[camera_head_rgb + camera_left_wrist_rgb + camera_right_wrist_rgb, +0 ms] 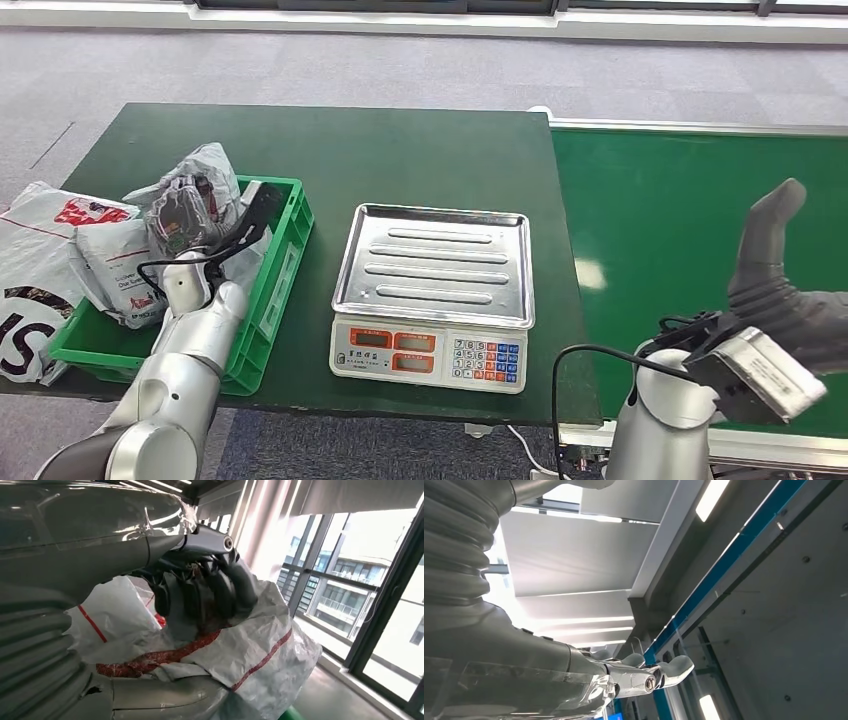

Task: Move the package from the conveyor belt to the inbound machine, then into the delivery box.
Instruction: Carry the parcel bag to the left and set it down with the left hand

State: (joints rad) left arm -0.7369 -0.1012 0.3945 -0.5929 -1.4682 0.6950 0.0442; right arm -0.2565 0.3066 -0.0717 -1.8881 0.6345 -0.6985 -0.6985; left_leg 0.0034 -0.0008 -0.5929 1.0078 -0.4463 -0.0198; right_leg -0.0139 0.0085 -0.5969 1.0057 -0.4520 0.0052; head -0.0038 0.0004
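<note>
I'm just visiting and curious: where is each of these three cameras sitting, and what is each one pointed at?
Head view: high on the body, looking down at the table, scale, green crate and conveyor belt; both arms show.
Left wrist view: behind the left hand, whose fingers grip a package; windows beyond.
Right wrist view: behind the right hand, facing up at ceiling lights.
Shared: the head view also shows the left hand holding the package over the crate.

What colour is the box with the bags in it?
Green crate, clearest in the head view.
</note>
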